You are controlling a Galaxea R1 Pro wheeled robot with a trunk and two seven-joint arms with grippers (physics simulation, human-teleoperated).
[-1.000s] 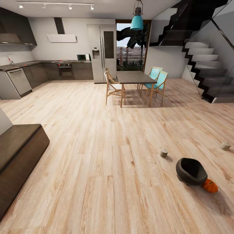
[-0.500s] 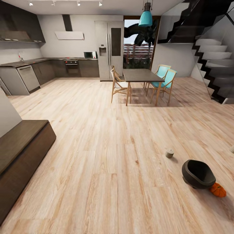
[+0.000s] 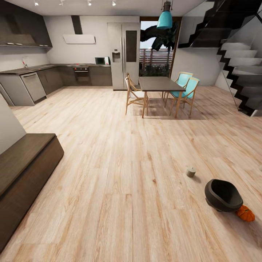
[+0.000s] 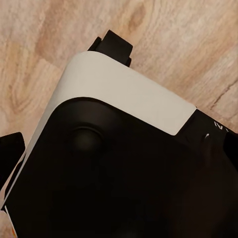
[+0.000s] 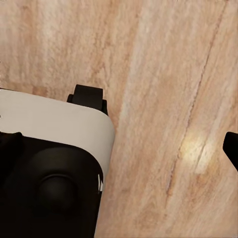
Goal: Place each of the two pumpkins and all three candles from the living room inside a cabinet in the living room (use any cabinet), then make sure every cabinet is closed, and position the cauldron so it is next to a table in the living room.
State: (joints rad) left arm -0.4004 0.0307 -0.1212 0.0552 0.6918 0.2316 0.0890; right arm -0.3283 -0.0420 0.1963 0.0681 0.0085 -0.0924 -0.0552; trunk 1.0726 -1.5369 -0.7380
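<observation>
On the pale wood plank floor (image 3: 120,174), low at the right of the head view, a round black wide-mouthed cauldron (image 3: 223,195) stands upright with its mouth turned up. Touching its near-right side is a small orange ribbed pumpkin (image 3: 245,214), partly hidden by the pot. Just beyond the cauldron, a little to its left and apart from it, a stubby pale grey-beige candle (image 3: 191,172) stands upright on the boards. At the left edge a long low dark brown wood cabinet (image 3: 25,169) runs toward the camera, its front shut, well apart from the other 3 things. Farther back stand a dark dining table (image 3: 158,85) with wooden and teal chairs, a steel fridge (image 3: 123,51) and a black-and-white staircase (image 3: 238,54).

In the left wrist view, the left gripper's black fingers (image 4: 115,45) show at the edges of a white-and-black robot body over the floor; I cannot tell how far apart they are. In the right wrist view, the right gripper (image 5: 161,121) is spread wide, with 1 finger at each side and bare planks between.
</observation>
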